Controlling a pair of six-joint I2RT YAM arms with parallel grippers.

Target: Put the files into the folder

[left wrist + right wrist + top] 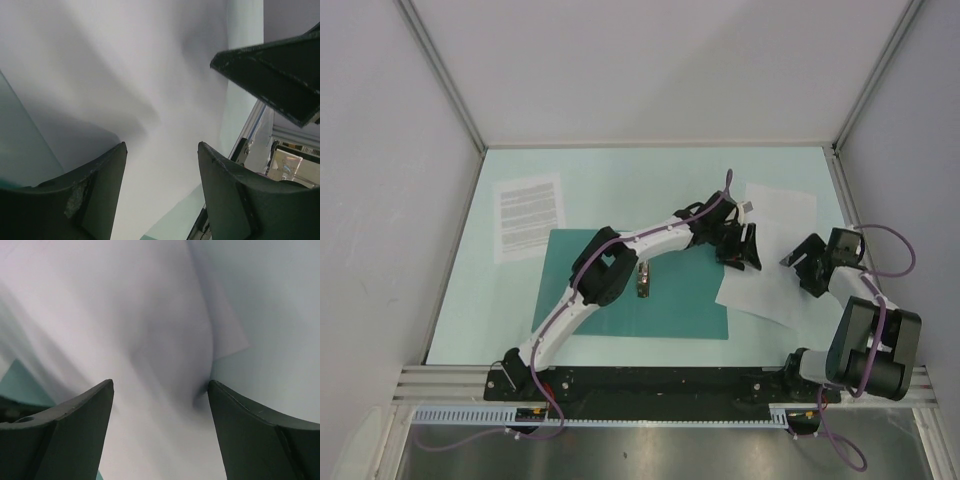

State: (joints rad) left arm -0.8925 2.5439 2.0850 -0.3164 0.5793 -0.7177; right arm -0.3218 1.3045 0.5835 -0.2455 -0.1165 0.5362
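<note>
**Two open grippers over one thin sheet: crease risk.**

On the mint table the teal folder lies flat, open or shut I can't tell, and the left arm stretches right across it. The nearly blank sheet lies just right of the folder and looks bowed. The printed sheet sits at the folder's far-left corner, well apart from both grippers. The left gripper and right gripper both hover jaws apart over the blank sheet, holding nothing. If they pinch together, the paper could buckle or tear. A one-sided drag could fold it against the folder's edge.
</note>
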